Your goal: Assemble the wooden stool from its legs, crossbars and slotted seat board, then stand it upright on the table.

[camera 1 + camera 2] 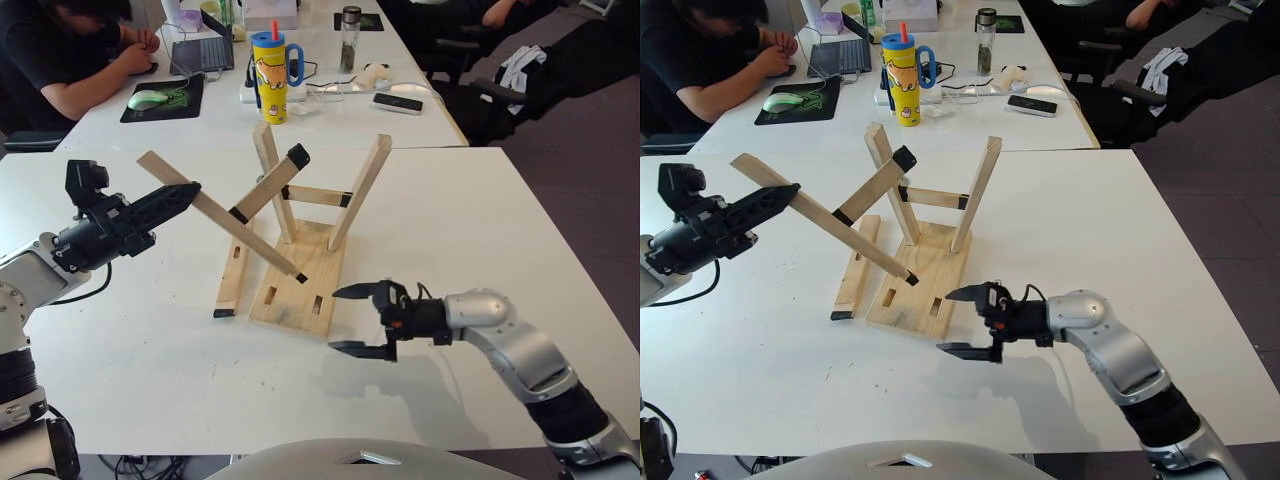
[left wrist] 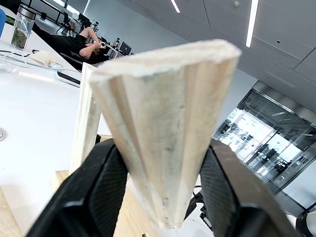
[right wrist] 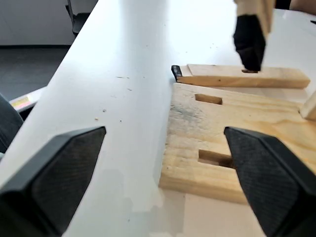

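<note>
Over the seat board (image 1: 290,308) flat on the bench (image 1: 450,220), left end effector (image 1: 185,192) clamps a tilted leg (image 1: 235,225), right end effector (image 1: 335,319) gapes wide alongside; I'd pin the board, then lower the leg tip square into a free slot (image 3: 208,98).

The far table (image 1: 410,128) bears a yellow tumbler (image 1: 270,82), a laptop (image 1: 203,52), a green mouse (image 1: 150,99) and a phone (image 1: 397,102).

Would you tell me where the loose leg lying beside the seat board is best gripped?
The loose leg lies flat, its far end under the held leg and the seat board close along its right. So probably pinch its near, black-tipped end across the narrow width, coming from above.
</note>
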{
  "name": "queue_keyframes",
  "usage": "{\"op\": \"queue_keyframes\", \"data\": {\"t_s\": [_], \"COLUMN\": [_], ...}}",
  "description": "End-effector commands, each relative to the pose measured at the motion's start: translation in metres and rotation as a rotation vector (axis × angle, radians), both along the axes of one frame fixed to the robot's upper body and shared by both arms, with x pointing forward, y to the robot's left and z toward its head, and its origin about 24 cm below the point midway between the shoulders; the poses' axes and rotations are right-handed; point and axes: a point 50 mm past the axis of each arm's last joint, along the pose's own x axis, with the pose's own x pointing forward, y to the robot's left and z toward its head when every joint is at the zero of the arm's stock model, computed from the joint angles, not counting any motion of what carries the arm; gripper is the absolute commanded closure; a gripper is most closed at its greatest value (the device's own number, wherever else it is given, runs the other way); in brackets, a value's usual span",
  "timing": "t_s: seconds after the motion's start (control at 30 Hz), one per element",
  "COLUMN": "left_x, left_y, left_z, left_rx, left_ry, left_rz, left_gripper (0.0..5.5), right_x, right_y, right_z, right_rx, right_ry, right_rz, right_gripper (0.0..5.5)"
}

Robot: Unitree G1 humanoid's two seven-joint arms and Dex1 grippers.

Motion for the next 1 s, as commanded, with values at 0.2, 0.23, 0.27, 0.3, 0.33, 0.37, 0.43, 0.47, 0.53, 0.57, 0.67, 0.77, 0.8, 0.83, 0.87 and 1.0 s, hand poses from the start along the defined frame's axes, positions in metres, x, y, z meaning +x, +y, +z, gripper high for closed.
{"op": "queue_keyframes", "data": {"t_s": [0.2, 0.23, 0.27, 0.3, 0.33, 0.37, 0.43, 0.47, 0.53, 0.57, 0.67, 0.77, 0.8, 0.83, 0.87, 1.0], "left_x": [0.019, 0.020, 0.021, 0.021, 0.020, 0.020, 0.021, 0.021, 0.021, 0.022, 0.025, 0.031, 0.032, 0.034, 0.035, 0.041], "left_y": [0.004, 0.002, -0.001, -0.003, -0.005, -0.007, -0.012, -0.014, -0.020, -0.024, -0.037, -0.047, -0.050, -0.052, -0.055, -0.064], "left_z": [0.036, 0.037, 0.036, 0.035, 0.033, 0.030, 0.026, 0.022, 0.015, 0.011, 0.002, -0.001, -0.001, -0.002, -0.002, 0.002], "left_rx": [0.036, 0.035, 0.035, 0.033, 0.042, 0.061, 0.076, 0.092, 0.103, 0.110, 0.169, 0.203, 0.215, 0.234, 0.249, 0.317], "left_ry": [-0.121, -0.123, -0.124, -0.122, -0.117, -0.117, -0.118, -0.122, -0.131, -0.134, -0.154, -0.208, -0.228, -0.244, -0.265, -0.320], "left_rz": [-0.018, -0.026, -0.033, -0.041, -0.041, -0.027, 0.011, 0.043, 0.077, 0.086, 0.114, 0.135, 0.134, 0.126, 0.120, 0.065], "left_gripper": [3.44, 3.44, 3.44, 3.44, 3.44, 3.44, 3.44, 3.44, 3.44, 3.44, 3.44, 3.44, 3.44, 3.44, 3.44, 3.44], "right_x": [0.019, 0.021, 0.025, 0.028, 0.033, 0.038, 0.051, 0.061, 0.075, 0.080, 0.088, 0.083, 0.081, 0.079, 0.076, 0.080], "right_y": [0.014, 0.013, 0.010, 0.006, 0.001, -0.004, -0.016, -0.022, -0.030, -0.032, -0.038, -0.045, -0.048, -0.051, -0.053, -0.054], "right_z": [-0.044, -0.047, -0.049, -0.049, -0.048, -0.046, -0.040, -0.036, -0.032, -0.030, -0.028, -0.029, -0.029, -0.027, -0.025, -0.012], "right_rx": [-0.134, -0.158, -0.178, -0.195, -0.208, -0.217, -0.245, -0.258, -0.297, -0.297, -0.314, -0.236, -0.187, -0.145, -0.080, 0.293], "right_ry": [-0.297, -0.317, -0.333, -0.342, -0.361, -0.374, -0.414, -0.439, -0.483, -0.487, -0.504, -0.355, -0.271, -0.204, -0.110, 0.205], "right_rz": [-0.071, -0.077, -0.094, -0.101, -0.112, -0.126, -0.154, -0.172, -0.189, -0.200, -0.203, -0.211, -0.229, -0.237, -0.262, -0.485], "right_gripper": [1.08, 1.08, 1.08, 1.08, 1.08, 1.08, 1.08, 1.08, 1.08, 1.08, 1.08, 1.08, 1.08, 1.25, 1.28, 1.90]}}
